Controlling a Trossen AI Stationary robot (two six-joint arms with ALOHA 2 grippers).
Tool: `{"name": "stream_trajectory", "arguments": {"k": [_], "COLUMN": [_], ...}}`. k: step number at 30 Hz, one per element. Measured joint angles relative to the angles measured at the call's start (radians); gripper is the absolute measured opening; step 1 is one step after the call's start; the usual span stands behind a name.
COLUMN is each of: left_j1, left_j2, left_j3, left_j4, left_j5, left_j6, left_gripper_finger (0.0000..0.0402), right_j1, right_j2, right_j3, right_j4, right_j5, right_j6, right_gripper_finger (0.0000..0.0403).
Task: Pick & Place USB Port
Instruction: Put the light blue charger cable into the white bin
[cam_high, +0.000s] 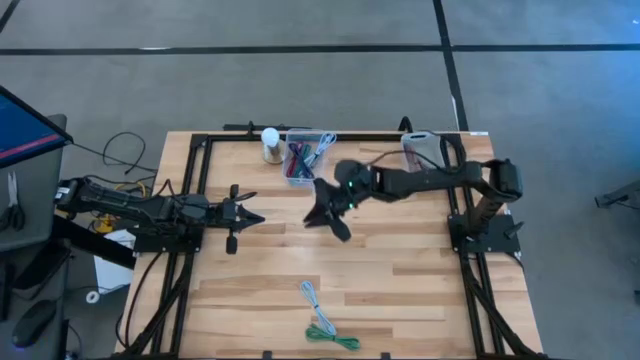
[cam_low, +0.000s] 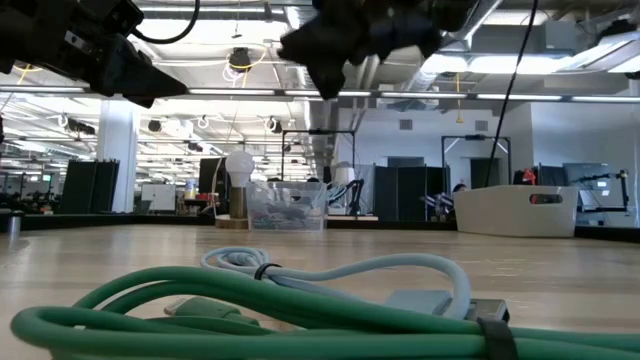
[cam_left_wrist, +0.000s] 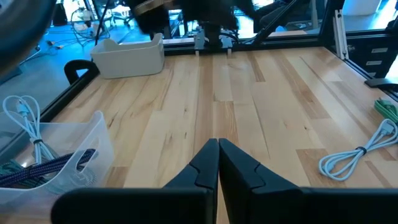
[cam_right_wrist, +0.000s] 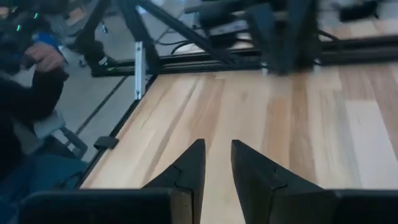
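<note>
Two coiled USB cables lie on the table near its near edge. The pale grey one (cam_high: 310, 294) (cam_left_wrist: 354, 155) is flat on the wood, and the green one (cam_high: 331, 337) (cam_low: 250, 310) lies just nearer. My right gripper (cam_high: 325, 222) (cam_right_wrist: 216, 149) hangs open above the table's middle, well clear of both cables. My left gripper (cam_high: 258, 216) (cam_left_wrist: 217, 146) is shut and empty, waiting above the table's left part. Both show high up in the low view, the left gripper (cam_low: 150, 80) and the right gripper (cam_low: 330, 50).
A clear bin (cam_high: 305, 156) (cam_left_wrist: 56, 155) holding more cables stands at the far edge, beside a white bulb on a wooden base (cam_high: 271, 144). A white tub (cam_high: 421, 146) (cam_low: 515, 210) sits at the far right corner. Black frame rails (cam_high: 196, 170) border the table.
</note>
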Motion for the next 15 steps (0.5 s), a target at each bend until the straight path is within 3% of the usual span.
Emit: {"name": "stream_trajectory", "arguments": {"k": [4,10,15], "left_j1": [0.000,0.000,0.000], "left_j2": [0.000,0.000,0.000], "left_j3": [0.000,0.000,0.000], "left_j4": [0.000,0.000,0.001], "left_j5": [-0.002,-0.002,-0.002], "left_j6": [0.000,0.000,0.000], "left_gripper_finger": [0.0012,0.0012,0.0012], "right_j1": [0.072,0.126,0.148], "right_j2": [-0.018,-0.002,0.037], "right_j3": [0.000,0.000,0.001], "right_j4": [0.001,0.037,0.143], "right_j5": [0.081,0.085,0.082], "right_j6": [-0.014,-0.013,0.096], "right_gripper_finger": [0.0070,0.0070,0.0070]}}
